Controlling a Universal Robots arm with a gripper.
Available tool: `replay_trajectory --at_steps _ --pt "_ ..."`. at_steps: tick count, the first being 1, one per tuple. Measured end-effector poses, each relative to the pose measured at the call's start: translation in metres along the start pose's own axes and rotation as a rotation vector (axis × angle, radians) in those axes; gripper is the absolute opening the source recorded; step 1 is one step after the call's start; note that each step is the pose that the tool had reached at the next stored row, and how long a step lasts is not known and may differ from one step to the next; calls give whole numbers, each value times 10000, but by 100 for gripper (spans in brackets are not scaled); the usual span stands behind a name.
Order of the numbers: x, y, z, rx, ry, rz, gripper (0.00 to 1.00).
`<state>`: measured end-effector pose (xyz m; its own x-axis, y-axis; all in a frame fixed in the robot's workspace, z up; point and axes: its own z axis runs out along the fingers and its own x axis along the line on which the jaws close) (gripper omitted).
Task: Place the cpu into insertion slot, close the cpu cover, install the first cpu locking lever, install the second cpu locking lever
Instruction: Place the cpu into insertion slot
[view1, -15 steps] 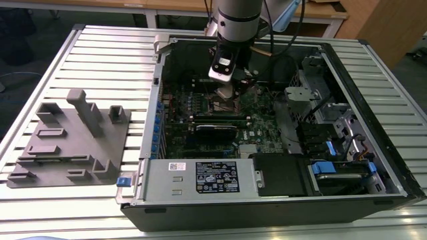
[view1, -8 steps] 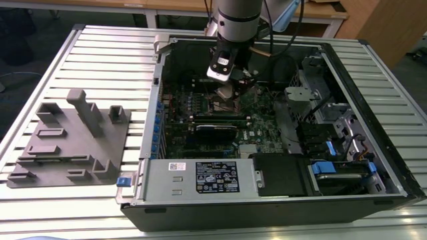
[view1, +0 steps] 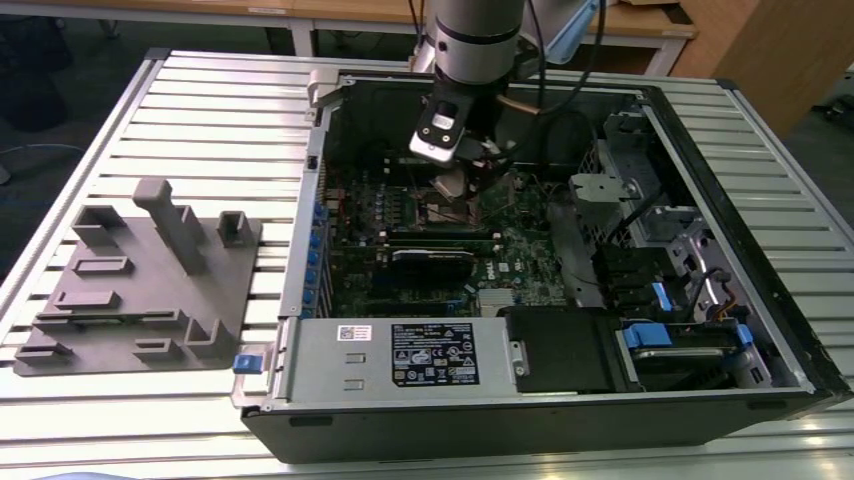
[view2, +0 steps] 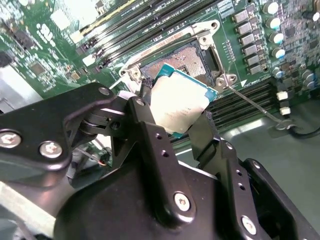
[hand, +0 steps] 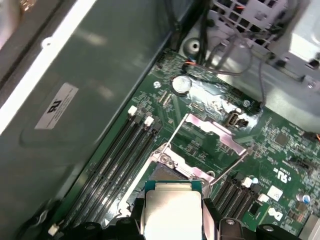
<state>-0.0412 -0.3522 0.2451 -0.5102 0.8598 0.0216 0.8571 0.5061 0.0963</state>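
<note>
My gripper (view2: 178, 111) is shut on the cpu (view2: 176, 100), a pale silvery square chip with a green rim, held tilted between two black fingers (view2: 148, 131). It hangs just above the open insertion slot (view2: 186, 56) on the green board. In the first wrist view the cpu (hand: 171, 209) sits in the gripper (hand: 172, 220), with the silvery cpu cover (hand: 216, 131) swung open beyond the slot. Two thin locking levers (hand: 228, 167) stand raised beside the slot; one lever (view2: 251, 104) shows in the second wrist view. In the exterior view the gripper (view1: 458, 183) is low inside the computer case, over the slot (view1: 446, 211).
The open computer case (view1: 316, 230) lies on a slatted white table (view1: 200, 120). Memory slots (hand: 125, 150) run beside the socket. A drive cage (view1: 627, 190) and cables crowd the exterior view's right. A grey fixture block (view1: 140, 280) stands on the exterior view's left.
</note>
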Motion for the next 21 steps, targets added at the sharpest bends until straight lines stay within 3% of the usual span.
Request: replay_trajectory --at_steps 17,21 --pt "1 1 4 -12 -51 526 54" --pt "1 0 7 -24 -102 1057 54"
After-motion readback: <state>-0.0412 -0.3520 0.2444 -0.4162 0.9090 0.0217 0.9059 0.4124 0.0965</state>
